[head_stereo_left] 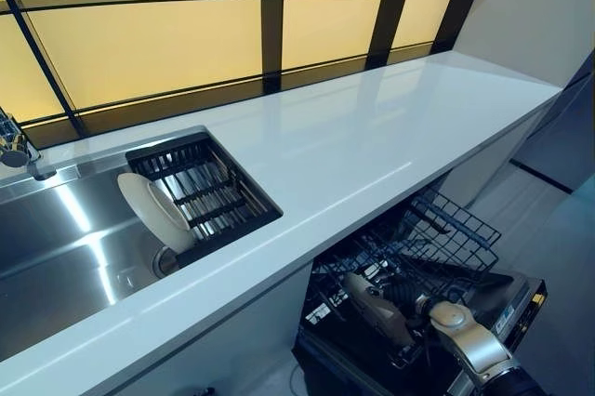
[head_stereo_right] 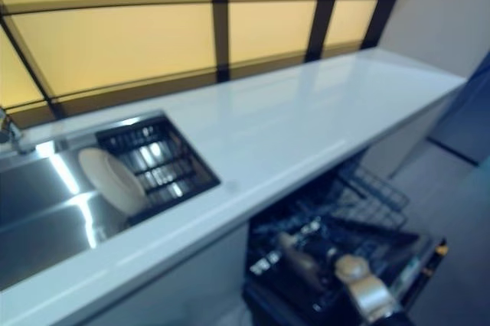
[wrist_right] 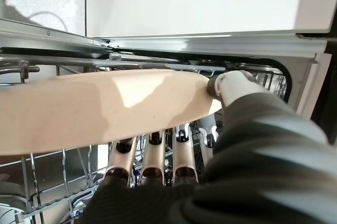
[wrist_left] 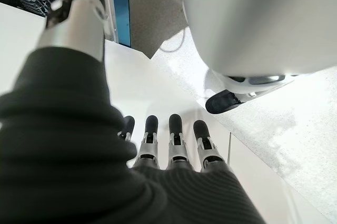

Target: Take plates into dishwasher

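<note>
My right hand (wrist_right: 152, 163) is shut on a beige plate (wrist_right: 105, 108), fingers under it and thumb (wrist_right: 231, 84) over its rim. It holds the plate on edge low over the dark wire rack (wrist_right: 31, 182) of the open dishwasher (head_stereo_left: 446, 233). From the head, the plate (head_stereo_left: 376, 308) and hand (head_stereo_left: 409, 301) show inside the pulled-out rack under the counter. One white plate leans in the black drying rack (head_stereo_left: 209, 187) in the sink. My left hand (wrist_left: 174, 140) is open, empty and hangs above the floor.
A steel sink (head_stereo_left: 65, 238) with a tap (head_stereo_left: 19, 150) lies at the left of the white countertop (head_stereo_left: 372, 126). A window wall runs behind the counter. The dishwasher door (head_stereo_left: 521, 308) stands open towards me.
</note>
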### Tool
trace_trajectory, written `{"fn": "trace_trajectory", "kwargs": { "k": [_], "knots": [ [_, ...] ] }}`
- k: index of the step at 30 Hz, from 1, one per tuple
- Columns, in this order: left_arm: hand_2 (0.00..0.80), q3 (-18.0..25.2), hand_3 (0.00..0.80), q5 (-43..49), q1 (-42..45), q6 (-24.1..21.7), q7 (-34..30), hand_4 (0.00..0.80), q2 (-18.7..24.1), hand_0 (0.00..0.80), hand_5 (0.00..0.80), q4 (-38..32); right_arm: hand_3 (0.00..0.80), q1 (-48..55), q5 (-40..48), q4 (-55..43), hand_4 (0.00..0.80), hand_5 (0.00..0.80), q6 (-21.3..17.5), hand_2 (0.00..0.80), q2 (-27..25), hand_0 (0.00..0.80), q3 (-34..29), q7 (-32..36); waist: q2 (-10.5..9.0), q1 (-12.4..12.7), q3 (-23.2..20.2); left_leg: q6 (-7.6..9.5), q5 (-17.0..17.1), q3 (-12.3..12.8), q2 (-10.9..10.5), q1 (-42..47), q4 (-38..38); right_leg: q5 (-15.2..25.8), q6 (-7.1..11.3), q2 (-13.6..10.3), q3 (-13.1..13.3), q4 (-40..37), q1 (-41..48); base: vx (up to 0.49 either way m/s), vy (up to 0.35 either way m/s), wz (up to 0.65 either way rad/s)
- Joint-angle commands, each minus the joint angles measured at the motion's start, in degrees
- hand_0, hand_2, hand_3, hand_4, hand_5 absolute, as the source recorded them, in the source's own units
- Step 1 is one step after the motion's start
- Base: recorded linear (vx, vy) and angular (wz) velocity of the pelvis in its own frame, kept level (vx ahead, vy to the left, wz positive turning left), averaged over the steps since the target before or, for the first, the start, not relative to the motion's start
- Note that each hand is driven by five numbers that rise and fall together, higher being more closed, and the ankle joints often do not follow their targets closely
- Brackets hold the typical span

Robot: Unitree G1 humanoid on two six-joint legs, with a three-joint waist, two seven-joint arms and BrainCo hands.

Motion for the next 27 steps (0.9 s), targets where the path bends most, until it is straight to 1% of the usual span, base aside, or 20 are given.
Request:
{"fn": "trace_trajectory", "kwargs": {
  "k": [1,11,27],
  "knots": [
    [0.000,-2.7,0.000,1.9,-5.1,-0.4,-0.3,0.000,0.5,0.000,0.000,0.7,0.800,-5.6,-2.5,0.1,0.800,0.800,-3.8,0.800,1.6,0.800,-0.2,-1.6,-1.59,1.3,0.9,1.92,-0.5,1.3,-2.1,-3.4,0.0,0.2,-2.90,1.1,0.5,4.3,-2.3,0.000,0.000,0.00],
    [0.000,-3.5,0.000,2.0,-5.7,-0.1,-0.2,0.000,-0.1,0.000,0.000,0.7,0.800,-7.3,-3.5,2.6,0.800,0.800,-3.2,0.800,3.4,0.800,1.1,-3.7,-1.25,1.7,1.0,1.94,-0.5,0.8,-2.3,-3.5,0.0,0.2,-3.00,1.1,0.3,4.4,-2.5,0.000,0.000,0.00],
    [0.000,-3.6,0.000,2.4,-6.2,0.3,-0.3,0.000,-0.4,0.000,0.000,0.7,0.800,-8.7,-4.9,4.3,0.800,0.800,-2.2,0.800,4.2,0.800,1.6,-4.7,-0.93,2.1,1.0,2.13,-0.6,0.2,-2.7,-3.4,-0.1,0.1,-3.10,0.9,0.0,4.8,-2.7,0.000,0.001,0.01]
  ]
}}
